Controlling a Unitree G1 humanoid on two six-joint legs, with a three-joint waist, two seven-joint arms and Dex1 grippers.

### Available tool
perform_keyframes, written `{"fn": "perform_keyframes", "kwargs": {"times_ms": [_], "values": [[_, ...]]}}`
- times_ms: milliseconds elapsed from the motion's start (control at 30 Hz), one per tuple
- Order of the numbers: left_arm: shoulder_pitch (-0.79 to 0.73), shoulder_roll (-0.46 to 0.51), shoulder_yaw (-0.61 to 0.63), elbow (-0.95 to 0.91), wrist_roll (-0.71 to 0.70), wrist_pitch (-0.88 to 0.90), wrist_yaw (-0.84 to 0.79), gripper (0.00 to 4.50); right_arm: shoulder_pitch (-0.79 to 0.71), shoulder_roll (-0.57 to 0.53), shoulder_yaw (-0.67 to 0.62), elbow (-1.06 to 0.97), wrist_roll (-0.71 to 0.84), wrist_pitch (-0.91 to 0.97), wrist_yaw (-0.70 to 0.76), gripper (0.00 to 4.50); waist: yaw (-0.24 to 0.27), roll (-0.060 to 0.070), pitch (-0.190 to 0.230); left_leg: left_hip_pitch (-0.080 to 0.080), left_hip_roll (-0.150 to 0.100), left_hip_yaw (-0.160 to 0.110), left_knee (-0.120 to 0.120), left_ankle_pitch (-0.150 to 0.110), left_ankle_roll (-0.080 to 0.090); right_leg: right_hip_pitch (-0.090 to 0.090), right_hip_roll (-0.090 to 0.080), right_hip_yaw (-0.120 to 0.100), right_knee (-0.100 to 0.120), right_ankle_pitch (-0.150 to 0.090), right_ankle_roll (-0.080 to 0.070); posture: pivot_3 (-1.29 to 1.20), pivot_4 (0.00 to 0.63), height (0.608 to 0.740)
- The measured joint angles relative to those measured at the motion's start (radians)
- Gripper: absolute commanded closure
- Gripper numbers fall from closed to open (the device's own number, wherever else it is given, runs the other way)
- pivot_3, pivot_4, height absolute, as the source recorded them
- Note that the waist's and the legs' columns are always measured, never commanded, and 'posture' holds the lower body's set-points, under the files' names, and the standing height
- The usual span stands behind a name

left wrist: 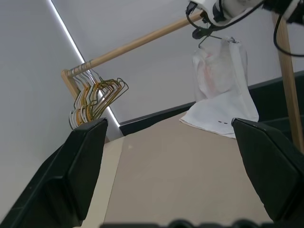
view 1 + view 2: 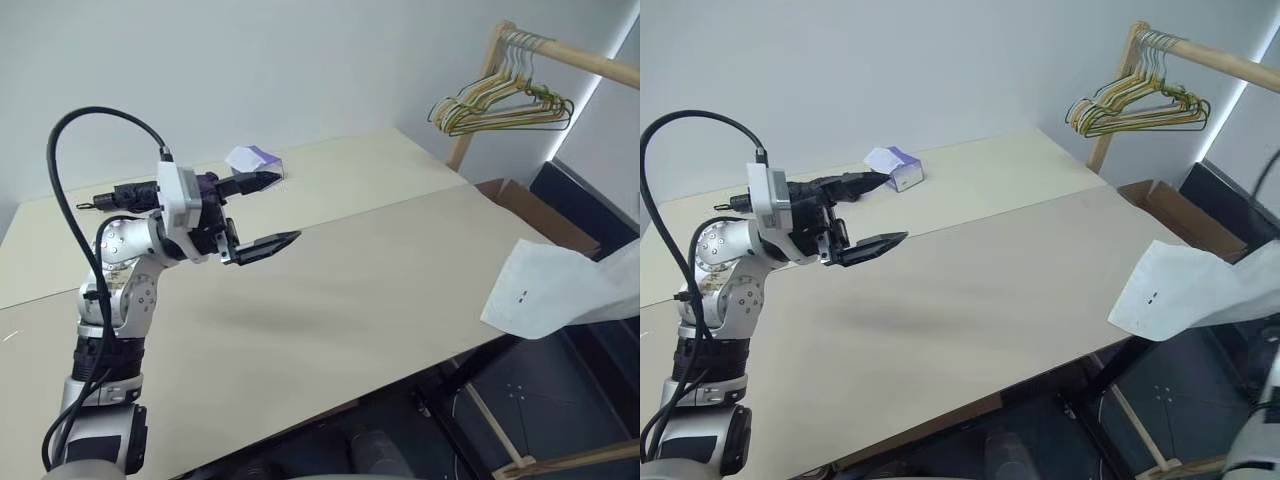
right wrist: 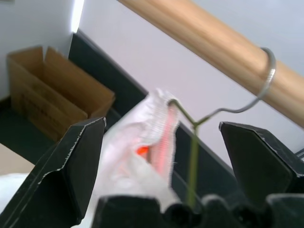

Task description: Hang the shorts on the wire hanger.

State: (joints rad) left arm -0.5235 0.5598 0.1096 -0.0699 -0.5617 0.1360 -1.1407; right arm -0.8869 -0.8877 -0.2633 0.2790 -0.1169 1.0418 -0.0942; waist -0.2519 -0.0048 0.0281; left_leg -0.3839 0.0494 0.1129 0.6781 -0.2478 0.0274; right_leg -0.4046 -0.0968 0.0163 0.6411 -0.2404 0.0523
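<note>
From the left eye view, the left hand (image 2: pixel 262 215) hovers over the beige table (image 2: pixel 380 290), its two black fingers spread wide and holding nothing. Behind it, near the table's far edge, sits a small white-purple tissue box (image 2: pixel 254 160). At the right edge of this view the shorts (image 2: pixel 560 290) hang as a white sheet of cloth past the table's near right corner, with two small dark marks near the lower hem. Farther back a wooden rail (image 2: pixel 570 55) carries a bunch of yellow, green and white hangers (image 2: pixel 500 100), and a cardboard box (image 2: pixel 530 205) stands on the floor below it.

The right eye view gives the same layout: the left hand's fingers stand apart above the table and the shorts hang off to the right.

In the left wrist view, the left hand's fingers (image 1: pixel 80 161) frame the scene, wide apart and empty. Beyond the table's end the shorts hang from the wire hanger (image 1: pixel 205 40), whose hook sits up at the wooden rail beside part of the right arm (image 1: pixel 228 7). The bunched hangers sit farther along the same rail.

In the right wrist view, the right hand (image 3: pixel 166 156) has its fingers spread fully, gripping nothing. Between them the wire hanger's hook curls over the wooden rail, and the shorts' gathered waistband is draped on the hanger's shoulder, showing a reddish tint. The cardboard box lies below on the floor.
</note>
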Motion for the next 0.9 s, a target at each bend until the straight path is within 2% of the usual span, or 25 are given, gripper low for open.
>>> {"fn": "perform_keyframes", "kwargs": {"times_ms": [133, 233, 500, 733, 900], "values": [[-0.014, -0.011, 0.013, 0.000, -0.036, 0.005, 0.003, 0.00, 0.058, 0.150, 0.018, -0.247, -0.072, 0.008, -0.108, 0.02, 0.017, 0.000, 0.000, -0.001, 0.000, 0.000, 0.000, 0.000, 0.000, 0.000, 0.000, 0.000, -0.001, 0.000, 0.000, -0.19, 0.000, 0.740], [-0.014, -0.013, 0.021, -0.005, -0.070, 0.036, 0.014, 0.00, 0.108, 0.222, 0.100, -0.362, -0.108, -0.010, -0.120, 0.02, 0.022, -0.001, 0.000, -0.001, 0.000, 0.000, 0.000, 0.000, 0.000, 0.000, 0.000, -0.001, -0.001, 0.000, 0.001, -0.17, 0.000, 0.740], [0.039, 0.008, 0.056, -0.061, -0.111, 0.067, 0.040, 0.00, 0.215, 0.418, 0.387, -0.473, -0.094, -0.129, 0.055, 0.02, 0.034, -0.002, 0.000, -0.001, 0.000, -0.001, 0.000, 0.000, 0.000, 0.000, 0.001, -0.001, -0.001, 0.001, 0.000, -0.07, 0.000, 0.740], [0.171, 0.084, 0.116, -0.072, -0.072, 0.067, 0.088, 0.00, 0.255, 0.462, 0.539, -0.453, -0.097, -0.252, 0.196, 0.02, 0.093, -0.008, 0.002, -0.001, 0.001, -0.001, -0.001, 0.000, 0.000, -0.001, 0.001, -0.003, -0.002, 0.004, -0.007, 0.04, 0.000, 0.740], [0.289, 0.105, 0.142, -0.076, -0.028, 0.067, 0.129, 0.00, 0.279, 0.466, 0.600, -0.403, -0.086, -0.326, 0.321, 0.02, 0.158, -0.013, 0.005, -0.003, 0.001, 0.000, 0.000, 0.000, 0.000, -0.003, 0.001, -0.004, -0.002, 0.005, -0.009, 0.09, 0.000, 0.740]]}}
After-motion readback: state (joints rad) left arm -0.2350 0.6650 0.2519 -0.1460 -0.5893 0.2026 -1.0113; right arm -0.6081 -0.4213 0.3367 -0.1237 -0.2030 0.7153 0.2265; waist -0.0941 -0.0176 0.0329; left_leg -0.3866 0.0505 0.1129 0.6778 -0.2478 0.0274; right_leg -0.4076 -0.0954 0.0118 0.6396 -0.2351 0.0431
